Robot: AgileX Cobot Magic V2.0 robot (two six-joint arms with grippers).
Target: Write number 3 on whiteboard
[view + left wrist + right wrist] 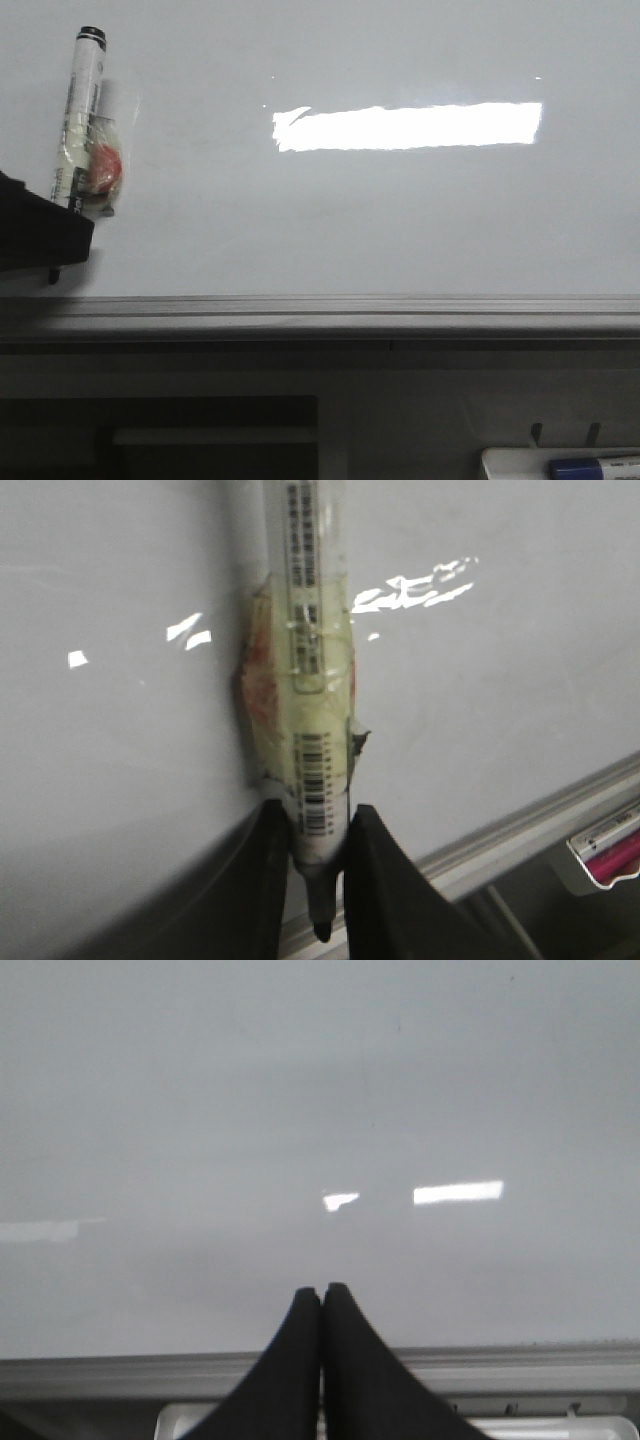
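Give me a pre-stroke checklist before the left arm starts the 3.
1. Marker clamped in left tool: ok.
2. Whiteboard unmarked where it shows, no 3 yet: ok.
3. Marker tip touching the board: cannot tell.
4. Marker cap off: cannot tell.
5. Right tool shut, empty, away from the marker: ok.
6. Rail below the marker, not in the way: ok.

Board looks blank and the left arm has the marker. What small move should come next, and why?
Probably bring the left gripper in so the marker tip meets the whiteboard for the first stroke. No 3 or any line shows on the board. The gripper is shut on the marker's barrel beside the board's left part. The right gripper is shut and holds nothing, so it should stay put.
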